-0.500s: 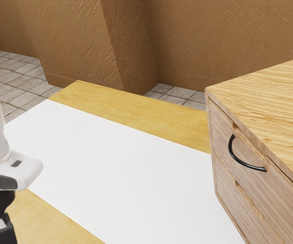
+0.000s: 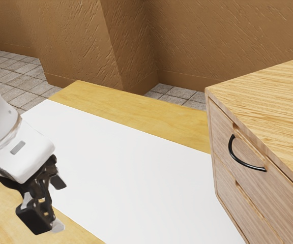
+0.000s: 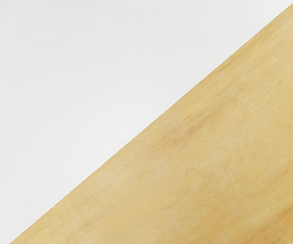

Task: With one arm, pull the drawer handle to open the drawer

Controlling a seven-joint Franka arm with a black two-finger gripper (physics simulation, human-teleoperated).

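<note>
Gripper (image 2: 37,222) low at seven o'clock, jaws' state can't be told; black handle (image 2: 234,158) at three o'clock looks rigid, so grab mid-arc.

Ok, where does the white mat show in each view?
Exterior view: white mat spans the wooden tabletop, running up to the drawer cabinet.
Wrist view: white mat borders the tabletop's bare wood.
Shared landmark: the mat's straight edge against the wood.
</note>
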